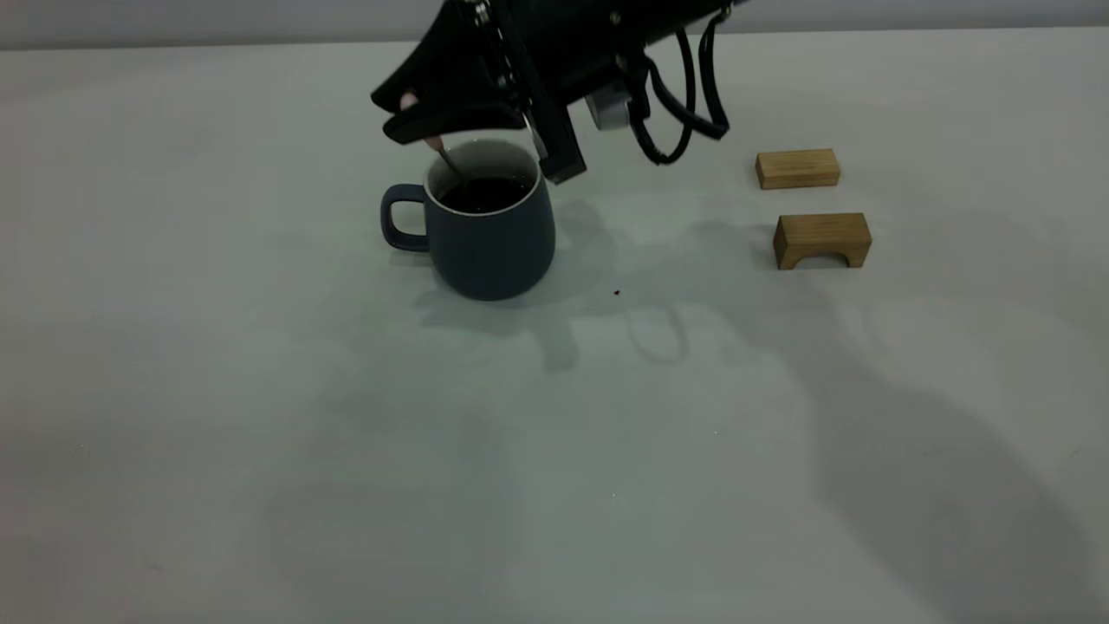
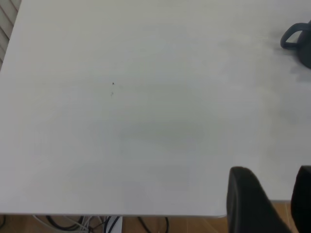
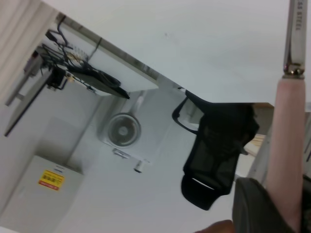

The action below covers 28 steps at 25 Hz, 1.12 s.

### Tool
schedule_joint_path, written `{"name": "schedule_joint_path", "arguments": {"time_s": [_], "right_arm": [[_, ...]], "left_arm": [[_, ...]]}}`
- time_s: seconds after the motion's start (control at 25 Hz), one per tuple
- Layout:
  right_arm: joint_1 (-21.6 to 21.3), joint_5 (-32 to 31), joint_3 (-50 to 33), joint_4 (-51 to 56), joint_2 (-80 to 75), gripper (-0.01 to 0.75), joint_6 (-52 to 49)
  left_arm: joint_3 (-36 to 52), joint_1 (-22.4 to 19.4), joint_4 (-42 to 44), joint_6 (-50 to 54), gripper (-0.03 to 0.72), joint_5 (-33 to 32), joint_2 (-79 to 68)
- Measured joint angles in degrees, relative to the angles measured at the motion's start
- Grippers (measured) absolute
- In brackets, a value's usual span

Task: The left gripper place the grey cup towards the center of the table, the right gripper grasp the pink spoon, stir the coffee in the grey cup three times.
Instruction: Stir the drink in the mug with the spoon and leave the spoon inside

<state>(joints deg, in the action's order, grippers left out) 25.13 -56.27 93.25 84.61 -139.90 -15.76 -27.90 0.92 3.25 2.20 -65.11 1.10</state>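
The grey cup (image 1: 489, 230) stands upright near the middle of the table (image 1: 260, 433), its handle pointing left, with dark coffee (image 1: 485, 192) inside. Just above its rim, my right gripper (image 1: 407, 117) is shut on the pink spoon (image 1: 444, 156). The spoon slants down into the cup and its bowl is hidden in the liquid. The right wrist view shows the pink handle (image 3: 286, 155) clamped beside a finger (image 3: 257, 206). My left gripper (image 2: 274, 194) is out of the exterior view. It hangs open and empty over the table's edge, far from the cup (image 2: 299, 41).
Two wooden blocks lie to the right of the cup: a flat one (image 1: 797, 168) farther back and an arch-shaped one (image 1: 821, 239) nearer. A tiny dark speck (image 1: 617, 293) sits just right of the cup. The right arm's cables (image 1: 684, 104) loop above the table.
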Motion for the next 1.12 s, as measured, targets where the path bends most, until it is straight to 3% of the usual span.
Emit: {"name": "schedule_joint_path", "arguments": {"time_s": [1.12], "right_arm": [[0.0, -0.7, 0.1, -2.5, -1.6, 0.142, -0.2]], "left_arm": [[0.0, 0.0, 0.0, 0.0, 0.297, 0.0, 0.0]]}}
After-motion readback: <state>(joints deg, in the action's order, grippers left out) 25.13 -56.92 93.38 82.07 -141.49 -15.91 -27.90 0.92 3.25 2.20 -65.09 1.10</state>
